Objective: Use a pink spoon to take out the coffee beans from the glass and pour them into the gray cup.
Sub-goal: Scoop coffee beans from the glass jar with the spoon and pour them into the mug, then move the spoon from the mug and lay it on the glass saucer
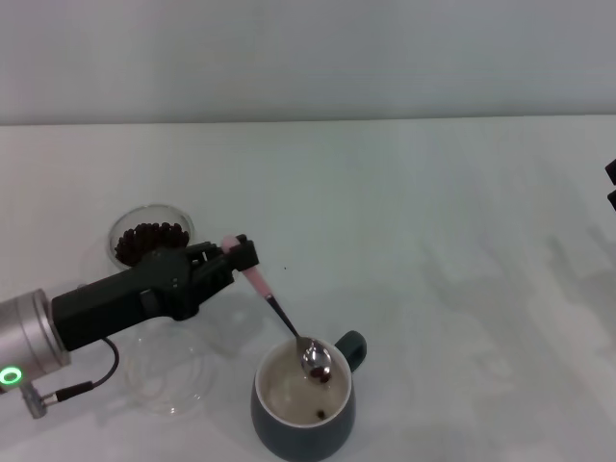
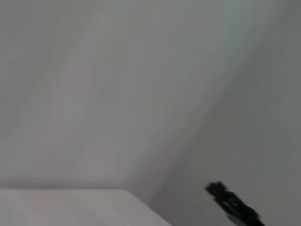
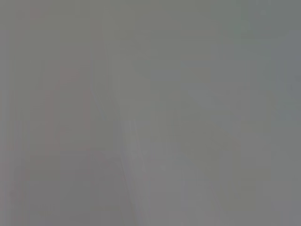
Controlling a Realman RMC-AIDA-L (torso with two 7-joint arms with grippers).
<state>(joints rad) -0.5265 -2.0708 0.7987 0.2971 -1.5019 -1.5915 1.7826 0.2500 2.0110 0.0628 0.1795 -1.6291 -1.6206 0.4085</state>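
Note:
In the head view my left gripper (image 1: 237, 252) is shut on the pale pink handle of the pink spoon (image 1: 279, 308). The spoon slopes down to the right, and its silver bowl hangs over the mouth of the gray cup (image 1: 303, 414), tipped. One coffee bean (image 1: 319, 415) lies on the cup's cream inside and another dark bean shows just under the spoon's bowl. The glass (image 1: 150, 238) stands behind the left arm, holding many dark coffee beans (image 1: 149, 240). My right gripper (image 1: 611, 185) shows only as a dark bit at the right edge.
A flat clear glass saucer (image 1: 173, 371) lies on the white table (image 1: 433, 250) left of the gray cup, partly under my left arm. The left wrist view shows a pale wall, a table corner and a dark arm part (image 2: 233, 205).

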